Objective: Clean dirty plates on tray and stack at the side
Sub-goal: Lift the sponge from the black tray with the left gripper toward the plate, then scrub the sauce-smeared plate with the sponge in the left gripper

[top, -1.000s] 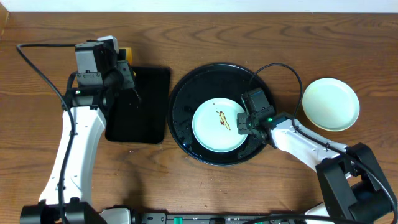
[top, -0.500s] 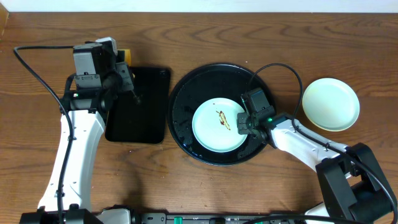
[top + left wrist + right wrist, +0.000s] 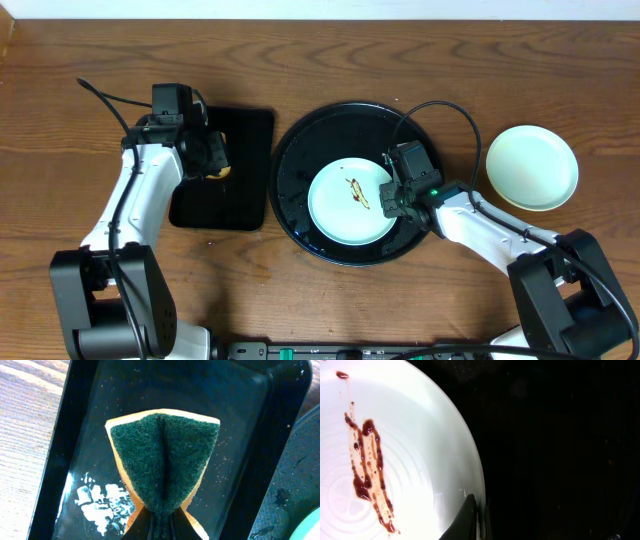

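Note:
A pale blue-green plate [image 3: 345,205] with a dark brown smear lies in the round black tray [image 3: 300,150]. My right gripper [image 3: 390,200] is shut on that plate's right rim; the right wrist view shows the smeared plate [image 3: 395,460] and a finger at its edge [image 3: 476,520]. A clean pale plate [image 3: 532,167] sits on the table to the right of the tray. My left gripper [image 3: 213,160] is shut on a yellow sponge with a green scouring face [image 3: 164,460], held over the rectangular black tray [image 3: 235,200]. A third plate is not in view.
The rectangular black tray [image 3: 260,460] has wet white specks on its floor. The right arm's cable [image 3: 450,110] loops over the round tray's right side. Wooden table [image 3: 300,300] all around.
My left gripper has moved down and right from the rectangular tray's back left corner to over the tray, with the sponge. The right gripper and plate have not moved.

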Available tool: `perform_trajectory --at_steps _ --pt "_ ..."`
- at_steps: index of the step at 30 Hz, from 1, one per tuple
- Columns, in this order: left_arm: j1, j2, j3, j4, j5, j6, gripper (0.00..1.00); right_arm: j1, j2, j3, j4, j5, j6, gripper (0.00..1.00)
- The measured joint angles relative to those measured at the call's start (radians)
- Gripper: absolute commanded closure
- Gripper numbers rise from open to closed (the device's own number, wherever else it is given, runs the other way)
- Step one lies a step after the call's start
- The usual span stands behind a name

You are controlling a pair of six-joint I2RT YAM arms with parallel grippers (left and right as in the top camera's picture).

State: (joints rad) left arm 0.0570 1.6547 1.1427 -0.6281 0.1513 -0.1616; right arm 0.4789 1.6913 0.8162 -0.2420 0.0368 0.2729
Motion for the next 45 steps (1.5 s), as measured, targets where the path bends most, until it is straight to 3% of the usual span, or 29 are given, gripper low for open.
perform_trajectory --at_steps 11,16,27,45 --pt "-0.031 -0.009 0.0 0.003 0.206 0.003 0.93 0.003 0.004 0.0 0.023 -0.013 -0.073 0.99" --pt "-0.131 -0.009 0.014 0.005 0.241 0.005 0.93 0.004 0.004 0.0 0.024 -0.014 -0.08 0.99" --pt "-0.444 0.02 0.034 0.17 0.267 -0.062 0.93 0.006 0.004 0.0 0.026 -0.014 -0.08 0.99" --pt "-0.622 0.239 0.035 0.248 0.37 -0.217 0.92 0.006 0.004 0.0 0.026 -0.015 -0.081 0.99"
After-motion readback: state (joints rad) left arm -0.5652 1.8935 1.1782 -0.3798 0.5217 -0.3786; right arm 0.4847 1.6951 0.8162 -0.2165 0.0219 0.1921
